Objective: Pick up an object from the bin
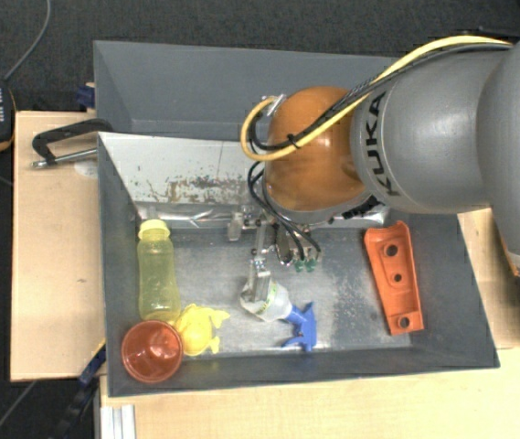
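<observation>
As arm (424, 135) angles down, gripper (261, 277) overhangs pale object (270, 304).

A small clear spray bottle lies tipped near the bin's (118, 273) front middle.

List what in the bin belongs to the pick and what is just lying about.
In the job: gripper; pale clear thing right under it.
Lying about: yellow bottle, red cup, yellow toy, orange block.
</observation>
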### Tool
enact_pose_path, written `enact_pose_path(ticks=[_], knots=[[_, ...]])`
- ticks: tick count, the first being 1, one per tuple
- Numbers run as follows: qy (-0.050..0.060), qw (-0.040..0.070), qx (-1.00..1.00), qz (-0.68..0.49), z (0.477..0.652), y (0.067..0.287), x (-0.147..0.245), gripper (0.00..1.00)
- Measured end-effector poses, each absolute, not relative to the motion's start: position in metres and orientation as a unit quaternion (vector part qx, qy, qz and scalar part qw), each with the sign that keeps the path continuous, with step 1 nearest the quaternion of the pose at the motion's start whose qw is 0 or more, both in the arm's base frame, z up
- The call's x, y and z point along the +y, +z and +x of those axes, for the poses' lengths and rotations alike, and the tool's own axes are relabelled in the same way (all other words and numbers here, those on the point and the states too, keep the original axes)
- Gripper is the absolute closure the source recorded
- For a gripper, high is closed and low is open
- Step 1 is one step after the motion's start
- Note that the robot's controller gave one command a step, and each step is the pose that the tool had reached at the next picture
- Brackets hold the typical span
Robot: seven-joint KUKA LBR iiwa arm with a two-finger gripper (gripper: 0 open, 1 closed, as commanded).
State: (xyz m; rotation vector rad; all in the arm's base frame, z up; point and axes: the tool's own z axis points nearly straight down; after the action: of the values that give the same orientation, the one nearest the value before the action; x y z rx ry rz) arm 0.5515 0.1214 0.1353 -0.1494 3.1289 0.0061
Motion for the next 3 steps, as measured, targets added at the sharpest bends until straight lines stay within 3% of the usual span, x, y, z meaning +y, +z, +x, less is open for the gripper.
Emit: enact_pose_path(ticks=[1, 2, 3], knots=[[0.001, -0.002, 1.0, -0.023, 0.535, 0.098, 0.105, 0.0], [0.002, 0.002, 1.0, 0.028, 0.539, 0.082, 0.087, 0.0], [0.002, 0.001, 0.995, -0.103, 0.516, 0.075, 0.047, 0.0]])
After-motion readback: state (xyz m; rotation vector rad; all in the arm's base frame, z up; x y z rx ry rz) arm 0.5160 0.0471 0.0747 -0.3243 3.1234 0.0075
